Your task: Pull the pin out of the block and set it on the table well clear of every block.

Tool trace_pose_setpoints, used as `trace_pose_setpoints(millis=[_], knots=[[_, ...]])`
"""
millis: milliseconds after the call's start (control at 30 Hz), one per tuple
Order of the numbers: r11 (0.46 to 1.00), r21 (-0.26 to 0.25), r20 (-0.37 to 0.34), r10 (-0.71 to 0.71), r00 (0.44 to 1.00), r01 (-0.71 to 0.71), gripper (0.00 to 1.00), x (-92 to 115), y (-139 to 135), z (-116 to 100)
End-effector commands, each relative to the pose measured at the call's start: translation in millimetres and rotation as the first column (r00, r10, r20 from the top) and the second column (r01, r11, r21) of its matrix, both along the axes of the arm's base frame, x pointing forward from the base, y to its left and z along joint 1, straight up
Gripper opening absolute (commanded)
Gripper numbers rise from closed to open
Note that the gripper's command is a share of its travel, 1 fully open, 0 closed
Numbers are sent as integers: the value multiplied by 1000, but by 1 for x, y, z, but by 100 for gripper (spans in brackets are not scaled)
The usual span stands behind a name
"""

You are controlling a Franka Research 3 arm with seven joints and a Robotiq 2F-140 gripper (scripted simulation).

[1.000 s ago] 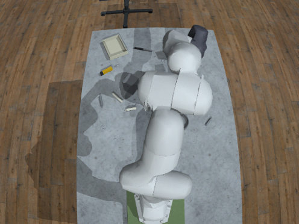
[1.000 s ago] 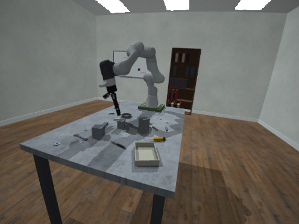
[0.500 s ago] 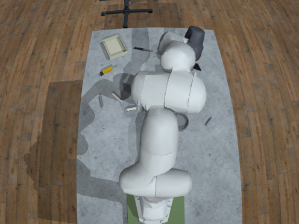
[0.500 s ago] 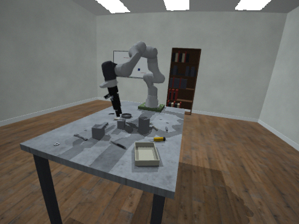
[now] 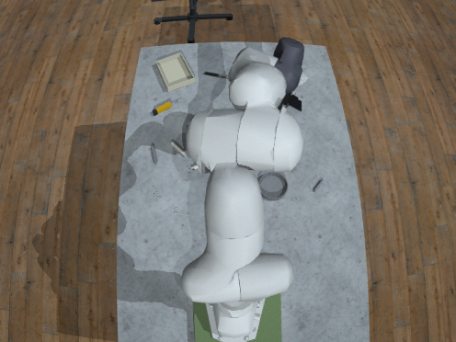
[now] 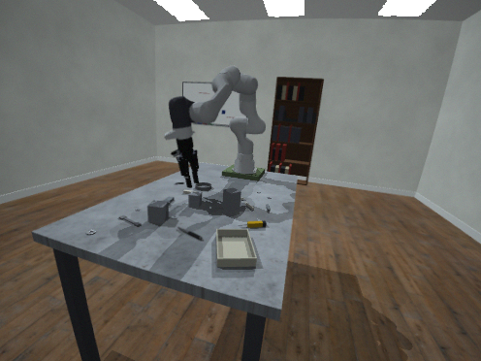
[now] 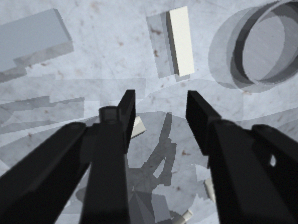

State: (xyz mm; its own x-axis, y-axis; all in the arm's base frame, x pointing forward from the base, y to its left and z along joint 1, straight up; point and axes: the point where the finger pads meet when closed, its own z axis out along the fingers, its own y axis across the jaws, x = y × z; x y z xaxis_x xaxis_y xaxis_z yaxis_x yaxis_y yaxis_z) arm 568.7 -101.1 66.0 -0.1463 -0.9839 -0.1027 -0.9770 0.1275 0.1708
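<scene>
Three grey blocks stand mid-table: a left one [image 6: 157,212], a small middle one [image 6: 195,199] and a taller right one [image 6: 232,200]. My gripper [image 6: 190,181] hangs just above the table behind the small block, and the arm hides only part of it in the overhead view. In the wrist view the gripper [image 7: 160,97] is open, with bare table between its fingers. A short cream stub [image 7: 137,125] lies below, beside the left finger and apart from it. I cannot tell if it is the pin. A grey block [image 7: 30,35] is at the upper left. A cream bar [image 7: 180,40] lies ahead.
A grey ring [image 7: 255,47] [image 6: 204,186] lies beside the bar, also seen on the table. Nearer the front are a cream tray [image 6: 236,247], a yellow-handled screwdriver [image 6: 256,223], a black pen [image 6: 190,234] and a wrench [image 6: 130,220].
</scene>
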Motion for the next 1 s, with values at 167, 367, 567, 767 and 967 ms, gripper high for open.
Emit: trace_pose_setpoints(millis=[167, 367, 567, 767, 967], knots=[[923, -100, 10, -372, 928, 371, 39, 9, 6, 9], [855, -124, 38, -502, 864, 503, 39, 14, 11, 19], [771, -136, 67, -619, 783, 622, 39, 20, 23, 28], [681, -143, 92, -714, 695, 718, 39, 24, 30, 34], [568, -142, 119, -803, 584, 811, 39, 28, 39, 42]])
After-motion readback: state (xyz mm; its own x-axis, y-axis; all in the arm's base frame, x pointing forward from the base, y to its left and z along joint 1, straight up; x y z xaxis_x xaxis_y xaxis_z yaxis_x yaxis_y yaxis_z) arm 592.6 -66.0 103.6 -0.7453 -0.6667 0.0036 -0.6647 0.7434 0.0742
